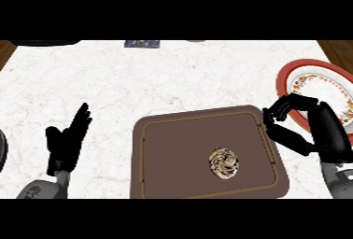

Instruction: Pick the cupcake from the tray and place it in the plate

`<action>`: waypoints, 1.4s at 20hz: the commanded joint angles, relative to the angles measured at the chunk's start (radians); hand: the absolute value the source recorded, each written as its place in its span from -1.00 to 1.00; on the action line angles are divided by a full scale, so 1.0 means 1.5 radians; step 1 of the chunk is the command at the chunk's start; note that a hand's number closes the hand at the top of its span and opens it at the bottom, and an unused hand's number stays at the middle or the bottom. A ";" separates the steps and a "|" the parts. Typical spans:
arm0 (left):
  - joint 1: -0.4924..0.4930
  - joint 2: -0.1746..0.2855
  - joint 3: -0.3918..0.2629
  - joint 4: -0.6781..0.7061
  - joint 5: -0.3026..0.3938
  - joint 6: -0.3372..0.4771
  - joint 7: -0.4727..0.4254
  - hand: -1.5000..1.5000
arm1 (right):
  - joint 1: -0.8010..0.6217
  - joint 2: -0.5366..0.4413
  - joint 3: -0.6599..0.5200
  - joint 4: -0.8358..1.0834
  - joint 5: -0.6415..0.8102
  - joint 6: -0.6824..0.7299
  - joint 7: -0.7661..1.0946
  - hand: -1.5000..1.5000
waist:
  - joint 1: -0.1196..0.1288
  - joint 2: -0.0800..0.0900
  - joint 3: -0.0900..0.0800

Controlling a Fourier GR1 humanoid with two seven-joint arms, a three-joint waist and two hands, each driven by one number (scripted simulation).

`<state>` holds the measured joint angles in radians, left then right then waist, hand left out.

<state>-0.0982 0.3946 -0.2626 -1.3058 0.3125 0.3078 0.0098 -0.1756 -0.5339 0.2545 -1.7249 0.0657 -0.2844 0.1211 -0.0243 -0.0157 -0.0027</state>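
Note:
A cupcake [224,163] with a pale swirled top sits in the brown tray [172,158], right of the tray's middle. The red-rimmed white plate [317,84] with a patterned band lies at the counter's right edge. My right hand [303,126] hovers between the tray's right rim and the plate, fingers and thumb curved toward each other with nothing between them. It is apart from the cupcake, up and to its right. My left hand [67,140] rests open at the lower left, fingers pointing up.
The white marble counter [151,79] spreads behind the tray. A dark round object [45,43] and a small blue patterned item [142,44] sit at the far edge. A dark curved edge [2,149] shows at the left border.

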 commanded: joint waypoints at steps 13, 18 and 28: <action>0.001 -0.031 -0.030 -0.056 -0.049 0.067 0.094 0.00 | 0.164 -0.007 0.130 -0.095 0.182 -0.007 -0.065 -1.00 | 0.011 0.008 0.000; -0.001 -0.007 -0.012 -0.065 -0.040 0.035 0.103 0.00 | 0.112 -0.093 0.115 -0.177 0.203 0.123 0.099 -1.00 | 0.017 0.009 0.000; 0.045 -0.044 -0.047 -0.123 -0.093 0.078 0.120 0.00 | -0.012 -0.005 0.217 -0.121 0.183 0.319 0.329 -1.00 | 0.028 0.010 0.002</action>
<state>-0.0818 0.3406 -0.3058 -1.4227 0.2039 0.4002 0.1649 -0.1315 -0.6215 0.5172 -1.9784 0.3173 0.1363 0.5304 0.0106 -0.0007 -0.0012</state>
